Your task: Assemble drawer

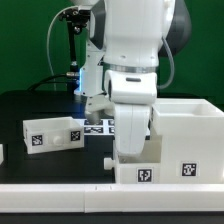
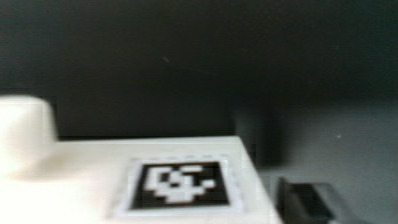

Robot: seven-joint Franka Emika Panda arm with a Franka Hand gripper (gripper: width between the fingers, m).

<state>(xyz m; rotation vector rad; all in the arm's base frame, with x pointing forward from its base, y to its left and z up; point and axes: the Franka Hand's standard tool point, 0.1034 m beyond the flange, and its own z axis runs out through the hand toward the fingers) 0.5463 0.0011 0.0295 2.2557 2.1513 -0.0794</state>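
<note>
Exterior view — tray [image 1: 50, 133] is lying apart from casing [image 1: 190, 145] near middle of tabletop, at left, awaiting insertion; gripper [image 1: 93, 106] spread — cannot tell.

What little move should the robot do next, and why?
Probably lift the arm clear and move left. The wrist view shows a tagged white face, likely the front of a drawer in the casing, close beneath the camera, with one dark pincer finger beside its edge, and the gripper is opening to let go. The tray lies apart at the exterior view's left, not yet inside.
</note>
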